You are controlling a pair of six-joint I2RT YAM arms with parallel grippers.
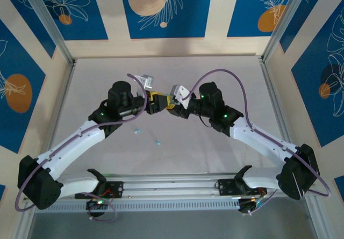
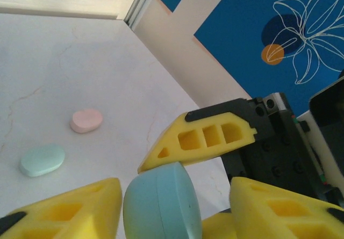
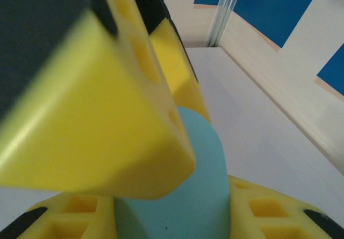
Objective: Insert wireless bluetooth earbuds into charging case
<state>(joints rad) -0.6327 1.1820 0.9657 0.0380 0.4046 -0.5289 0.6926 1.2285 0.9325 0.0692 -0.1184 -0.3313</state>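
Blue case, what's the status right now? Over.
Right hand shut on blue case. Left hand flanks it, grip unclear. Two blue earbuds loose on table. Pink case, mint case well aside.

Matt plastic blue case (image 2: 161,204), smooth, faintly veined white table (image 2: 80,67)

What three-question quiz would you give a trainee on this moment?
1. True or false: the right gripper holds nothing in its jaws.
2. Which lie on the table? A: pink case and mint case; B: pink and yellow cases; C: two blue cases.
3. How many loose earbuds lie on the table in the top view?
Key: 1 false, its jaws are shut on the pale blue case; 2 A; 3 two.
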